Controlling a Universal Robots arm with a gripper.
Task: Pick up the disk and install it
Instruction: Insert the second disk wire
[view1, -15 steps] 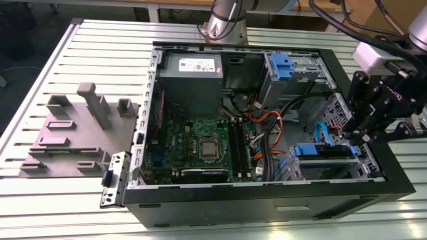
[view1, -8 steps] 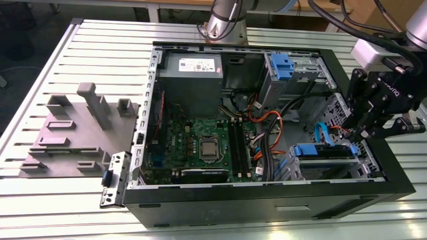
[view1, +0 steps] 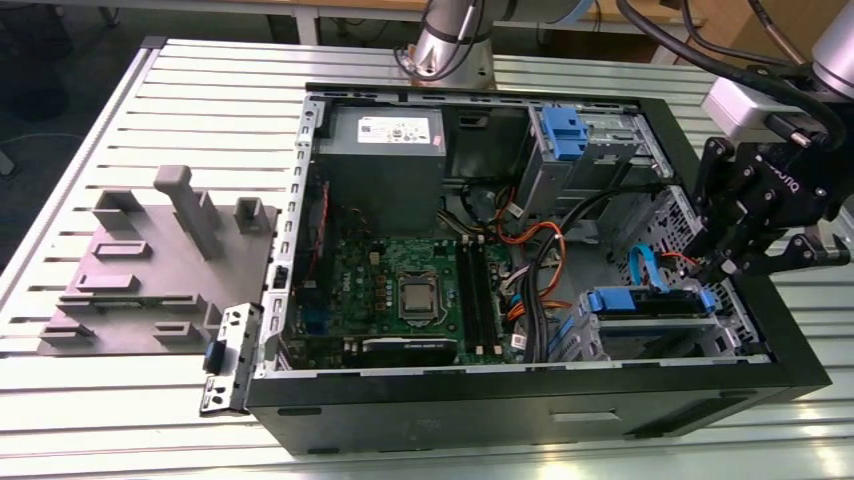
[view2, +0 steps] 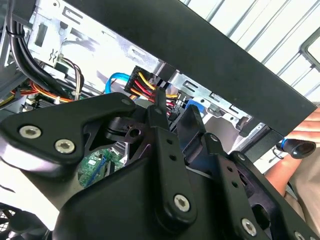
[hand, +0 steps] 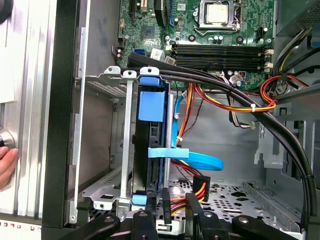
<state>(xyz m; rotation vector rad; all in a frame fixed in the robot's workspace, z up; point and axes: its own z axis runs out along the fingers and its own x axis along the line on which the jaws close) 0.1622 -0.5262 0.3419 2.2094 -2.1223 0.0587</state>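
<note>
So the disk, the flat silver-metal drive with blue plastic rails, already sits in the silver sheet-metal drive cage in the corner of the black open computer case. In the first wrist view it stands on edge between the cage walls. As far as I can tell, its long axis runs from the blue tab end by the green motherboard down to the connector end facing the black gripper.

The fingers look spread just off that connector end. A black power plug with red, yellow and orange wires stands in the gap, and I don't see either finger pinching it.

What I'd worry about:
- The flat blue data cable loops right beside the disk, so a finger could hook it and pull it off.
- The thick black cable bundle crosses over the cage's motherboard end and could snag.
- A person's hand rests just outside the case wall nearest the cage, close to the arm's working space.
</note>
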